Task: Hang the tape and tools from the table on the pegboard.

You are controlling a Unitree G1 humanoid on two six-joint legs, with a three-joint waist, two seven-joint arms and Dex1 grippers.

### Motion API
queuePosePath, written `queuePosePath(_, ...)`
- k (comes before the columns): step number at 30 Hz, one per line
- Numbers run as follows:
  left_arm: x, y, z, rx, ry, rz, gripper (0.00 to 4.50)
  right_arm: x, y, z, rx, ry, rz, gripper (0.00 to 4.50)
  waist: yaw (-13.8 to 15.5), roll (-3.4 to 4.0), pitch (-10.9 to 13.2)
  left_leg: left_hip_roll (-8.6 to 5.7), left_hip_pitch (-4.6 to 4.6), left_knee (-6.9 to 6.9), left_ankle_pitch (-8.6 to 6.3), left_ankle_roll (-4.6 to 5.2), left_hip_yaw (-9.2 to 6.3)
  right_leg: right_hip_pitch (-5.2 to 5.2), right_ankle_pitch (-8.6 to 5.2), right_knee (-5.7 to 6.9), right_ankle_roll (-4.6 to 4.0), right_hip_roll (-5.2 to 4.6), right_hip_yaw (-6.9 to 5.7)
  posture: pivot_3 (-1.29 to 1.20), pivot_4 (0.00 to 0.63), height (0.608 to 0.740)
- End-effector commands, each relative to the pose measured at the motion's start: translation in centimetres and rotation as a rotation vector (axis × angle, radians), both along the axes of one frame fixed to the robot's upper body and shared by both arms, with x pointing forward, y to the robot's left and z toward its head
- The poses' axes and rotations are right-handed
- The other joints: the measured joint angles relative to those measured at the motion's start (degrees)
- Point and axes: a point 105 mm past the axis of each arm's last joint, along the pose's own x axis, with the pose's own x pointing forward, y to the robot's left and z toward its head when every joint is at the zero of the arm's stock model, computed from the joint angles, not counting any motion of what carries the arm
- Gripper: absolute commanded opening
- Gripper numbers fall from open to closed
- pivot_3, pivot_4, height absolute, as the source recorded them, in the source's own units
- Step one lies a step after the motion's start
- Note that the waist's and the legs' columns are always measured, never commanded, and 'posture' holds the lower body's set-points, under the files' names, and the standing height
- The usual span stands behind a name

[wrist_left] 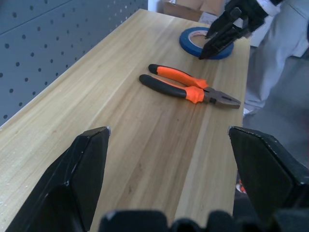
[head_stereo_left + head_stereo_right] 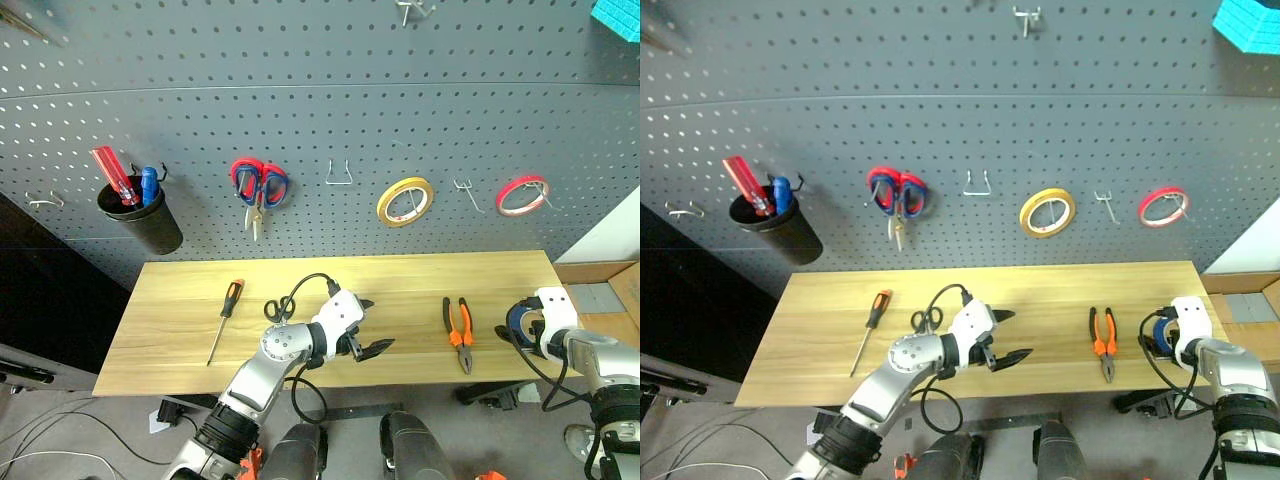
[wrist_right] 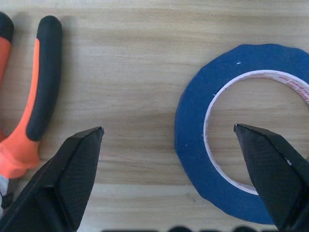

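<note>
Right gripper [image 3: 169, 140] hangs spread wide and empty over the blue tape [image 3: 193, 125], flat at the right end of the table [image 2: 180, 330] — light, stiff, thin-walled, likely best pinched across the ring's band.

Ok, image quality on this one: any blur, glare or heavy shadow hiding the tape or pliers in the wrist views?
Right wrist view: the blue tape and the pliers are sharp, evenly lit, no glare; the right gripper fingers are dark and featureless. Left wrist view: pliers crisp with a soft shadow; the wood nearest the left gripper goes slightly soft. Head views: even light, faint sheen on the table.
</note>
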Motion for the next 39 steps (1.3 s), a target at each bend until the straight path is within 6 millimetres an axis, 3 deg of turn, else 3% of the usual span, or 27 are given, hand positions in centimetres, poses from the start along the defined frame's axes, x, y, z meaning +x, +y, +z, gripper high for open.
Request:
queuePosePath(1, -0.7, -1.5, 2.4, -0.053, -0.052, -0.072, 4.19, 0.4, -0.3, 0.2, 0.026, -0.043, -0.036, 4.50, 0.0, -0.01, 0.1, 0.00, 0.00, 0.00, 0.00, 0.00, 0.00, 0.00, 0.00, 0.00, 0.00, 0.00, 0.00, -0.11, 0.254, 0.740)
queuePosePath(8, -1.0, -1.0, 3.3, -0.038, -0.055, -0.101, 4.19, 0.1, -0.2, -1.9, 0.076, -0.027, -0.129, 4.50, -0.1, -0.01, 0.3, 0.01, 0.01, -0.02, 0.00, 0.00, -0.01, 0.00, 0.00, 0.00, 0.00, 0.01, 0.01, -0.10, 0.264, 0.740)
queuePosePath(11, -0.6, -0.3, 3.7, -0.032, -0.059, -0.096, 4.23, -0.2, 0.1, -2.5, 0.094, -0.024, -0.156, 3.97, 0.0, -0.08, 0.3, 0.01, 0.02, -0.01, 0.00, 0.01, -0.01, 0.02, 0.00, -0.02, 0.00, 0.02, 0.00, -0.10, 0.261, 0.740)
queuePosePath(22, 0.9, -0.4, 4.8, -0.040, -0.076, -0.119, 4.23, -1.7, -1.0, -1.7, 0.009, -0.069, -0.187, 0.41, -0.1, -0.04, 0.4, 0.03, -0.01, -0.05, -0.01, 0.01, -0.04, 0.01, -0.02, -0.06, 0.02, 0.02, -0.02, -0.17, 0.265, 0.740)
queuePosePath(24, 1.3, -0.5, 5.1, -0.051, -0.087, -0.119, 4.23, -2.5, -0.6, -1.1, -0.013, -0.083, -0.152, 0.38, 0.0, 0.05, 0.5, 0.02, -0.03, -0.06, -0.01, 0.01, -0.03, 0.00, -0.03, -0.08, 0.04, 0.02, -0.01, -0.18, 0.265, 0.740)
queuePosePath(27, 2.3, -0.4, 6.1, -0.086, -0.119, -0.092, 4.23, -3.3, 2.1, 3.0, 0.012, -0.258, -0.003, 0.38, -0.2, 0.33, 0.7, 0.02, -0.09, -0.08, -0.02, 0.01, -0.07, -0.06, -0.03, -0.08, 0.04, 0.01, -0.03, -0.21, 0.264, 0.740)
queuePosePath(31, 3.3, 0.2, 7.3, -0.150, -0.136, -0.066, 4.23, -5.8, 6.7, 11.6, 0.090, -0.596, 0.177, 0.38, -1.4, 0.61, 1.1, 0.03, -0.17, -0.10, -0.04, 0.03, -0.04, -0.12, -0.23, -0.09, 0.40, 0.01, -0.01, -0.29, 0.264, 0.740)
queuePosePath(36, 4.1, 0.7, 9.9, -0.284, -0.166, -0.017, 4.23, -7.6, 11.1, 17.7, 0.063, -0.815, 0.298, 0.37, -3.5, -0.13, 1.6, 0.06, -0.11, -0.01, -0.04, 0.03, -0.02, -0.06, -0.16, -0.10, 0.59, 0.02, -0.02, -0.36, 0.274, 0.740)
queuePosePath(39, 4.0, 0.8, 11.0, -0.315, -0.194, -0.010, 4.23, -6.5, 13.8, 20.1, 0.073, -0.907, 0.324, 0.37, -5.0, -0.17, 1.7, 0.11, -0.07, -0.02, -0.04, 0.02, 0.00, -0.07, -0.15, -0.09, 0.59, 0.05, -0.01, -0.39, 0.261, 0.740)
